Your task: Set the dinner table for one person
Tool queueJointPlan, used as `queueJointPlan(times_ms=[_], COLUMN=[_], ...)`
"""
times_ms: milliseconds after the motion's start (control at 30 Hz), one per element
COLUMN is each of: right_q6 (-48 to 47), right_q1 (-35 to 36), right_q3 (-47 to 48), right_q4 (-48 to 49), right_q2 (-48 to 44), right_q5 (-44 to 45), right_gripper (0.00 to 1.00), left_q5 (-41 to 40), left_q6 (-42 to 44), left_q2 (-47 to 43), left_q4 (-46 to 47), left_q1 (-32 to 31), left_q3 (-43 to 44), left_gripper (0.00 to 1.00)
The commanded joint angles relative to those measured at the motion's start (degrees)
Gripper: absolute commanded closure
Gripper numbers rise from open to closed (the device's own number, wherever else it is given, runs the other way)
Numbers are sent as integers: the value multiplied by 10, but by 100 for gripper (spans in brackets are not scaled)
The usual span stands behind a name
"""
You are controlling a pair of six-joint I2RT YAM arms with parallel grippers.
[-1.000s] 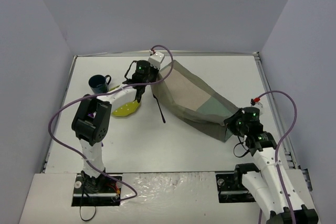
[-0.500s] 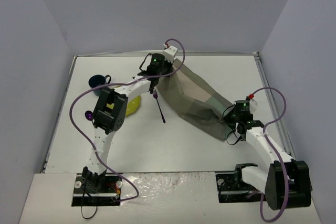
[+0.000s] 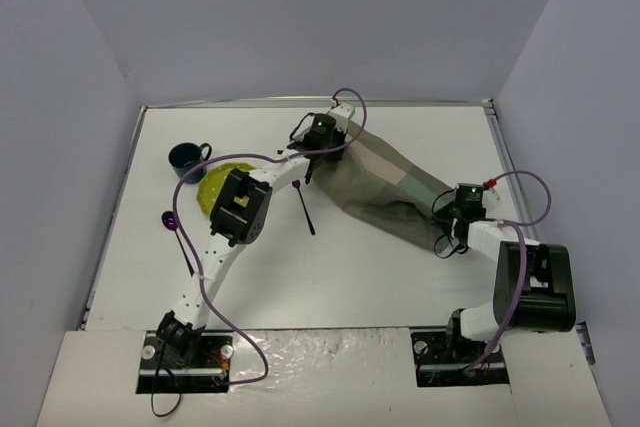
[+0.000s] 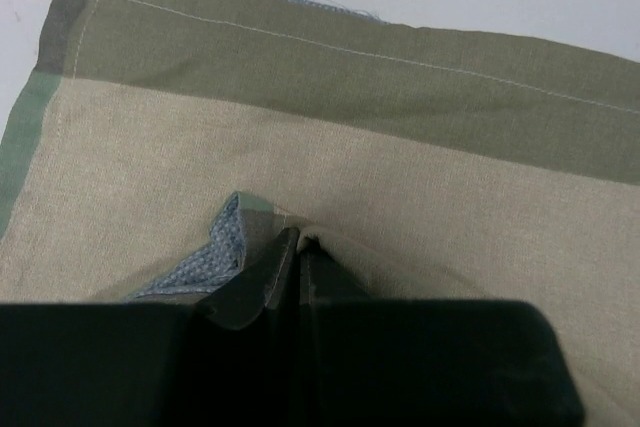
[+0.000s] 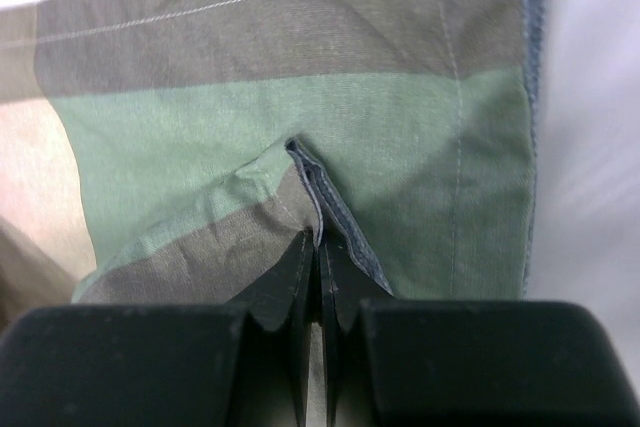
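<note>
Cloth placemat (image 3: 385, 192) pinched by thin folds in the clamped left gripper (image 4: 298, 252) and right gripper (image 5: 318, 247), so one uneven tug between them could slip a corner free!

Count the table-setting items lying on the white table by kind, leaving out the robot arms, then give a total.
Mug: 1
Plate: 1
Utensils: 2
Cloth placemat: 1
Total: 5
</note>
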Motion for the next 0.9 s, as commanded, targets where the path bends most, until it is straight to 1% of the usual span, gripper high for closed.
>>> queueJointPlan(times_ms=[0, 33, 67, 133, 200, 267, 367, 400, 467, 533, 633, 700, 767, 867], right_q6=[0, 0, -1, -3, -10, -30, -62, -63, -69, -69, -62, -61, -65, -66], right_q1=[-25, -30, -38, -50, -61, -64, -64, -63, -59, -40, -17, -8, -4, -1], right_q3=[40, 52, 75, 85, 125, 148, 194, 193, 184, 158, 120, 94, 67, 34], right_q4=[14, 12, 9, 5, -12, -22, -62, -64, -80, -84, -103, -131, -151, -211], right_q2=[33, 32, 29, 19, -12, -35, -76, -90, -129, -169, -230, -255, -291, -336], right_q5=[62, 66, 86, 93, 120, 145, 171, 171, 172, 166, 134, 118, 97, 79], right_gripper=[100, 100, 100, 100, 100, 100, 100, 100, 100, 100, 100, 100, 100, 97], left_q5=[2, -1, -6, -15, -22, -19, -12, -9, 11, 20, 24, 20, 10, 5], left_q6=[-46, -49, -50, -48, -50, -57, -58, -53, -34, -11, 31, 45, 60, 63], left_q2=[7, 14, 22, 26, 23, 8, -29, -38, -100, -157, -228, -280, -312, -342], left_q4=[-22, -26, -30, -30, -21, -1, 17, 21, 48, 65, 84, 116, 127, 128], left_q1=[0, 0, 1, 1, 9, 18, 28, 28, 31, 33, 33, 34, 32, 32], left_q3=[108, 132, 176, 193, 232, 242, 220, 210, 150, 73, -76, -149, -229, -310], left_gripper=[100, 100, 100, 100, 100, 100, 100, 100, 100, 100, 100, 98, 93, 89])
